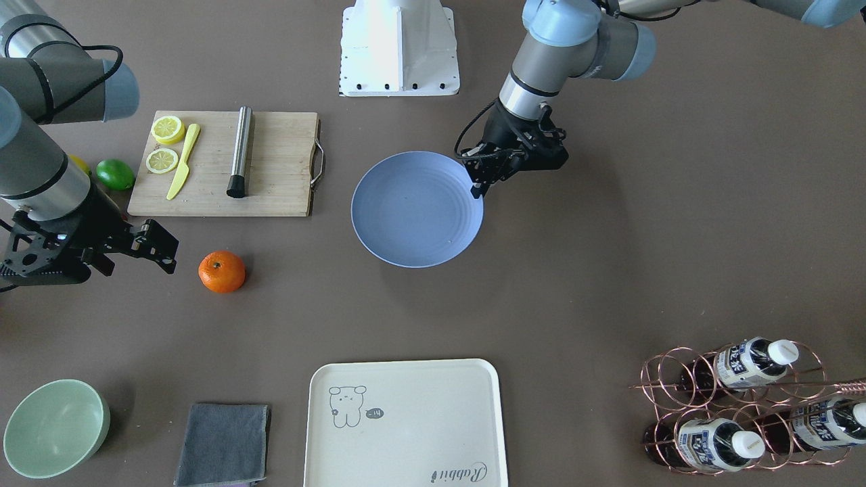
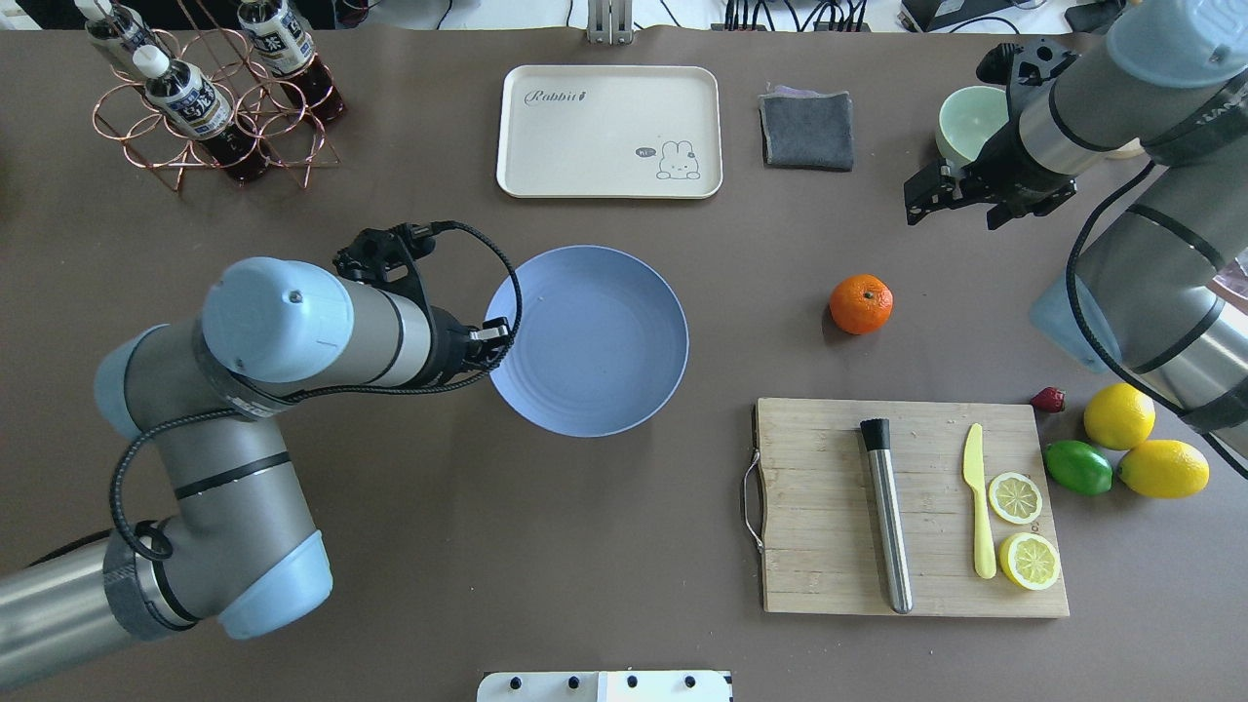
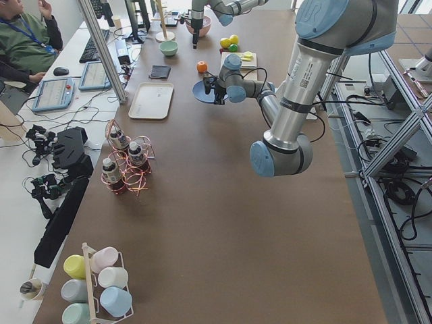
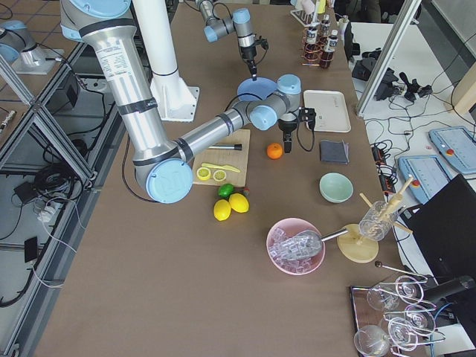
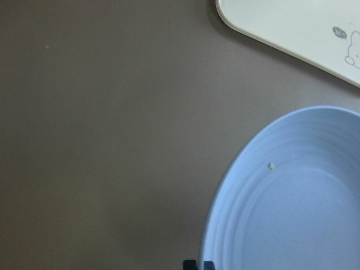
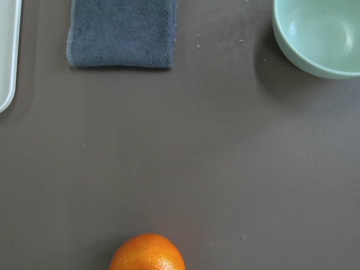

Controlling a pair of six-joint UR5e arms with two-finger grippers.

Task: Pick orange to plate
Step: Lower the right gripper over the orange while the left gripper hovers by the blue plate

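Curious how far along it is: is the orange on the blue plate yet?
No, the orange sits on the bare table, well apart from the empty plate.

Brown-covered table (image 1: 676,237), aluminium frame posts (image 3: 101,50), white side desk (image 3: 13,223), tiled floor (image 4: 22,327), even daylight.

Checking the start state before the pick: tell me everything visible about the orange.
The orange is small, round and bright orange, with a finely dimpled peel and a tiny dark stem spot on top. It looks whole and sits stem-up on the bare brown table, touching nothing else. It lies near the cutting board and well apart from the plate. The right gripper hovers beside it, fingers open, not touching it.
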